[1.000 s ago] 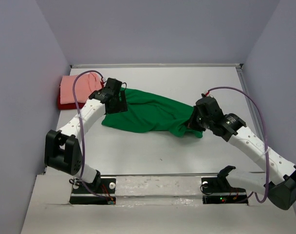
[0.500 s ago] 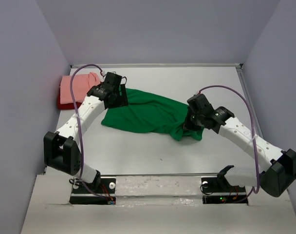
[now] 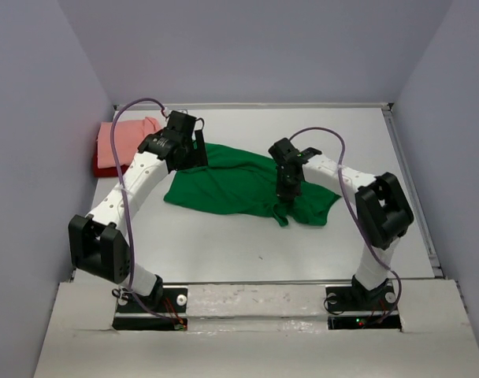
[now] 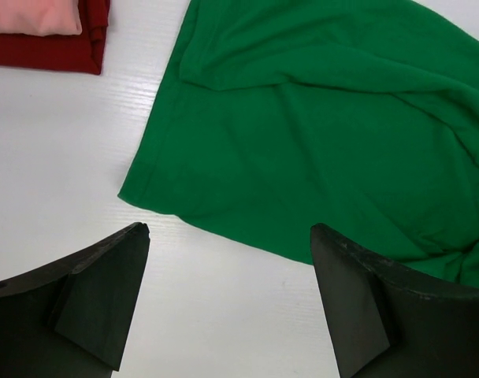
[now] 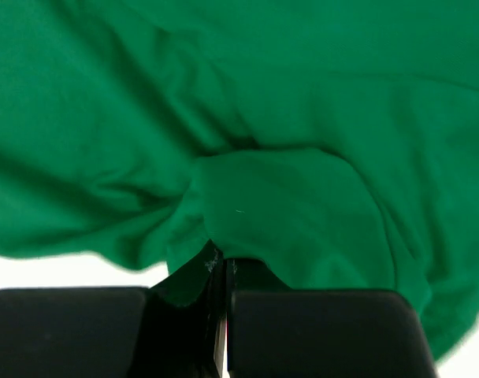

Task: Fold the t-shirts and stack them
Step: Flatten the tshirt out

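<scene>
The bright green t-shirt (image 3: 232, 185) lies spread and rumpled in the middle of the table (image 3: 224, 244). Over its right part, my right gripper (image 3: 287, 197) is shut on a pinched fold of the green cloth (image 5: 287, 205), with the fold between its tips (image 5: 224, 266). Above the shirt's left back corner my left gripper (image 3: 194, 156) hovers open and holds nothing. In the left wrist view its fingers (image 4: 105, 291) straddle bare table just below the shirt's hem (image 4: 318, 134). The salmon pink t-shirt (image 3: 121, 138) lies folded on the folded dark red t-shirt (image 3: 102, 167) at the back left.
Grey walls close in the table on the left, back and right. The pink (image 4: 27, 16) and dark red (image 4: 50, 51) stack sits against the left wall. A raised rail (image 3: 409, 173) runs along the table's right edge.
My right gripper has come down and slightly left, with the green shirt's right end still about where it was. The left gripper has shifted slightly back and stays open.
</scene>
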`<state>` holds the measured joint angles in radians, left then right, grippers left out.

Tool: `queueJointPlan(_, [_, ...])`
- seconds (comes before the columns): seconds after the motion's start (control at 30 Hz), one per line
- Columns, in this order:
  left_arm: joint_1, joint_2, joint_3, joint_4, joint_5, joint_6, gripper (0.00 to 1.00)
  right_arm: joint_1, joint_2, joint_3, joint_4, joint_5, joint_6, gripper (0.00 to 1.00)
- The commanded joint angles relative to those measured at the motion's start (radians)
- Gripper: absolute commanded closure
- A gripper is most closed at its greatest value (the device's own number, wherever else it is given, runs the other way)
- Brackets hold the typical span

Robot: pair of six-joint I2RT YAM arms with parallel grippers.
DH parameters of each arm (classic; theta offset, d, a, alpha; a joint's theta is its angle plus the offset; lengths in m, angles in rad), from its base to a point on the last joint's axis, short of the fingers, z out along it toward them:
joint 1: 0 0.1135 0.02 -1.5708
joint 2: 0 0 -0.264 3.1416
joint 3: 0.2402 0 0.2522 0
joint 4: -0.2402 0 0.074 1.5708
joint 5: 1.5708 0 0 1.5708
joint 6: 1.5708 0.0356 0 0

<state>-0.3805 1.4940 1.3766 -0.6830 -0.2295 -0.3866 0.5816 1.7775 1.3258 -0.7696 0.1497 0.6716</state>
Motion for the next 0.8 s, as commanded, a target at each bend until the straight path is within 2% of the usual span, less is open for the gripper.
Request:
queueJointPlan(0.0, [-0.008, -0.04, 0.065, -0.027, 0.01, 0.02, 0.07, -0.008, 0.099, 0.115, 0.029, -0.096, -0.118, 1.0])
queueJointPlan(0.1, [-0.006, -0.037, 0.073, -0.024, 0.018, 0.028, 0.07, -0.008, 0.129, 0.15, 0.032, -0.141, -0.156, 1.0])
queueJointPlan(0.27, [-0.006, -0.025, 0.067, -0.006, 0.038, 0.026, 0.07, -0.008, 0.088, 0.142, 0.067, -0.211, -0.224, 0.98])
queueJointPlan(0.33, [-0.008, -0.021, 0.065, -0.001, 0.045, 0.026, 0.07, -0.008, 0.079, 0.148, 0.059, -0.211, -0.24, 0.88])
queueJointPlan(0.37, [-0.011, -0.018, 0.062, 0.006, 0.051, 0.025, 0.07, -0.008, 0.06, 0.144, 0.058, -0.208, -0.245, 0.69])
queueJointPlan(0.4, [-0.011, -0.018, 0.062, 0.008, 0.053, 0.026, 0.07, -0.008, 0.048, 0.139, 0.056, -0.213, -0.25, 0.6])
queueJointPlan(0.5, [-0.012, -0.014, 0.061, 0.011, 0.055, 0.028, 0.07, -0.008, -0.004, 0.112, 0.036, -0.208, -0.242, 0.46])
queueJointPlan(0.77, [-0.02, -0.005, 0.056, 0.023, 0.065, 0.028, 0.07, 0.064, -0.16, 0.032, -0.026, -0.171, -0.14, 0.45])
